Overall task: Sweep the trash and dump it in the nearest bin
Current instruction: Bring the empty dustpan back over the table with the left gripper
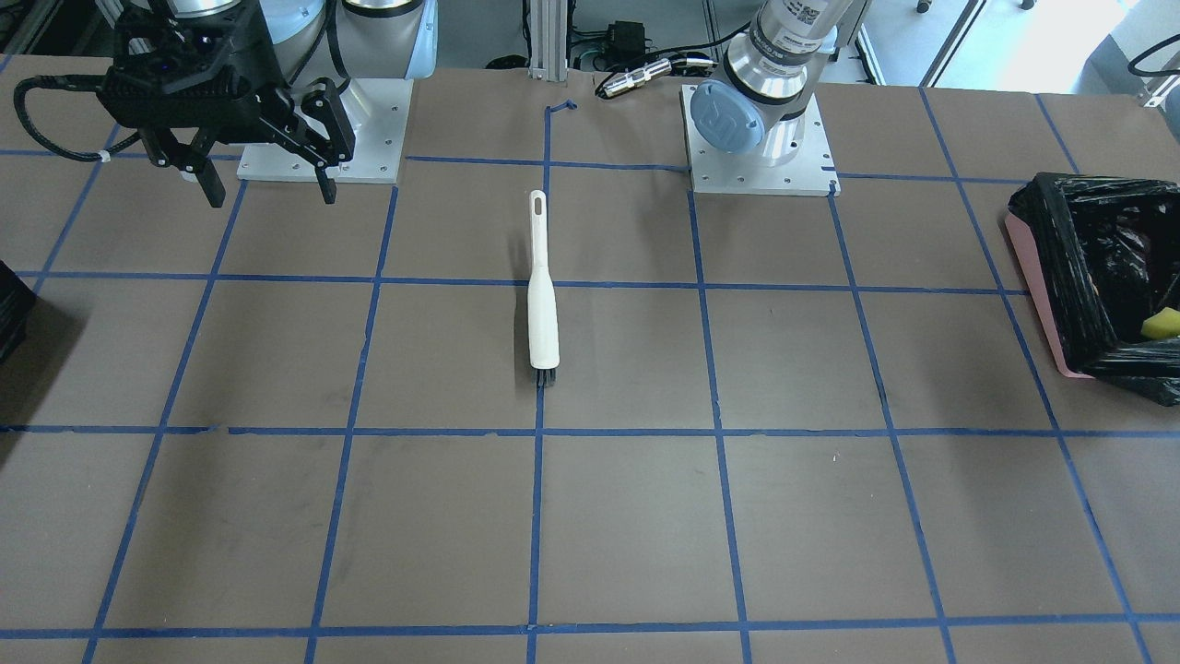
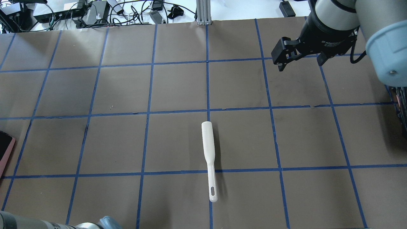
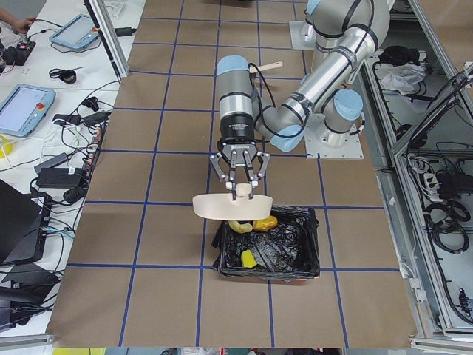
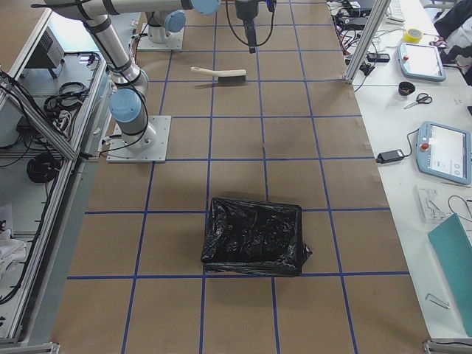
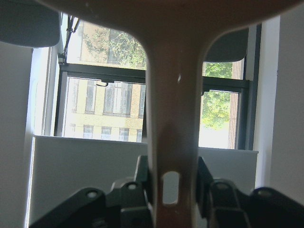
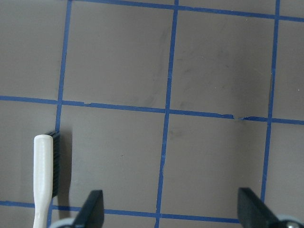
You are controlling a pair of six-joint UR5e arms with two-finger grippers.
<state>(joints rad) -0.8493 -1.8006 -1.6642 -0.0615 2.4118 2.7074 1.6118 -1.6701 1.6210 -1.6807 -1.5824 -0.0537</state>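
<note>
My left gripper (image 3: 240, 191) is shut on the handle (image 5: 171, 142) of a white dustpan (image 3: 229, 207), held tilted over the near edge of the pink-sided, black-lined bin (image 3: 295, 255). In the bin lie a yellow sponge wedge (image 3: 247, 259), a golden-brown lump (image 3: 264, 222) and a tan curved piece (image 3: 236, 225). The wedge (image 1: 1162, 323) and the bin (image 1: 1037, 267) also show in the front view. My right gripper (image 1: 272, 195) is open and empty, raised above the table near its own base, well away from the white-handled brush (image 1: 542, 295).
The brush (image 2: 208, 152) lies flat in the middle of the table along a blue tape line, bristles pointing away from the robot. A second black-bagged box (image 4: 254, 236) stands at the table's end on my right side. Cables and devices lie beyond the far edge.
</note>
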